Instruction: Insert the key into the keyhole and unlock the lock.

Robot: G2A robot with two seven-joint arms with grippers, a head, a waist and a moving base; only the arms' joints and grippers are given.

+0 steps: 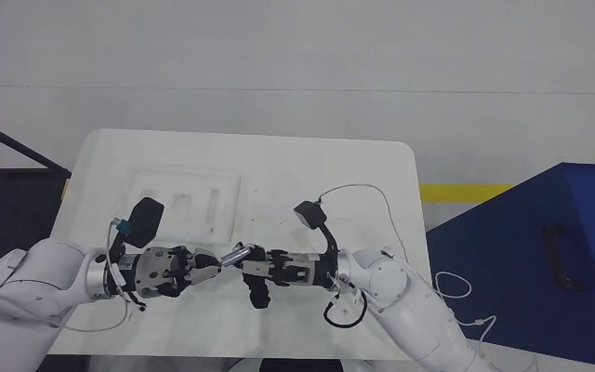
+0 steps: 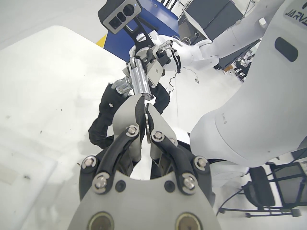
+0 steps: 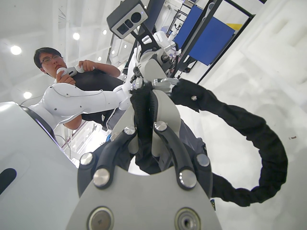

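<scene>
One key (image 2: 146, 125), pinched in my left gripper (image 2: 144, 101), points toward three o'clock at the lock (image 2: 138, 77), whose cable (image 3: 239, 120) my right gripper (image 3: 144, 92) clamps to brace it for insertion.

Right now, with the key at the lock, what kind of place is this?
Probably a robotics lab or industrial test hall: a yellow floor marking runs beside a blue cabinet, dark equipment cabinets stand behind, and round ceiling lights hang high overhead.
</scene>
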